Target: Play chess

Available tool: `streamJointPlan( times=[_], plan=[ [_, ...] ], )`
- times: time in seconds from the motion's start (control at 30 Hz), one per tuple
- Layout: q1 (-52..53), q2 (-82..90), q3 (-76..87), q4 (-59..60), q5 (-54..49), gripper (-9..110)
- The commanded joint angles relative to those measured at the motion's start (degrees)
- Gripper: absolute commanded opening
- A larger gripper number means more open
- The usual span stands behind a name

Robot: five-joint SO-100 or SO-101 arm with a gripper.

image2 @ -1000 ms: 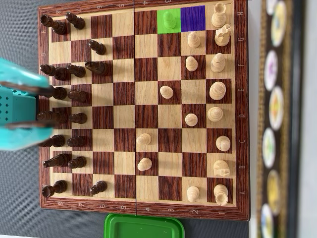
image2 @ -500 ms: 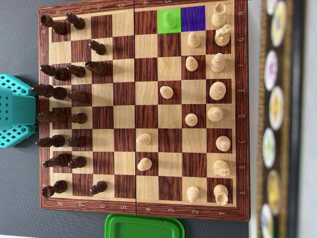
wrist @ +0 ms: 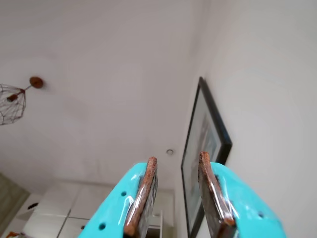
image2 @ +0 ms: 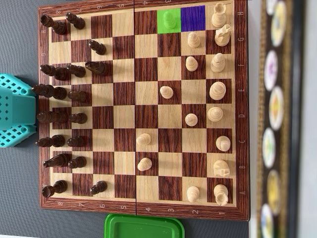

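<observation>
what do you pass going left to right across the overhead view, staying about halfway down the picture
teal arm base → dark chess pieces → bare middle squares of the chessboard → light chess pieces → board's right rim with letters → strip of round patterned discs

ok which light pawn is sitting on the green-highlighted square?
The light pawn in the top row of the overhead view, just left of the empty purple square. Every other light piece stands on plain wood squares.
</observation>
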Motion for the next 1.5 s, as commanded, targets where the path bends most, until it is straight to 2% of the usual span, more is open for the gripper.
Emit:
streamJointPlan(
  times=[0.0,0.17,0.47,1.47],
  plan=[
    [-0.1,-0.4,1.1,-6.8,-0.4,13],
    [0.2,-0.4,1.1,-15.6,-0.4,13],
    [0.1,-0.4,1.1,-22.1,-0.5,13],
    [0.3,-0.4,1.1,-22.1,-0.1,13]
  ],
)
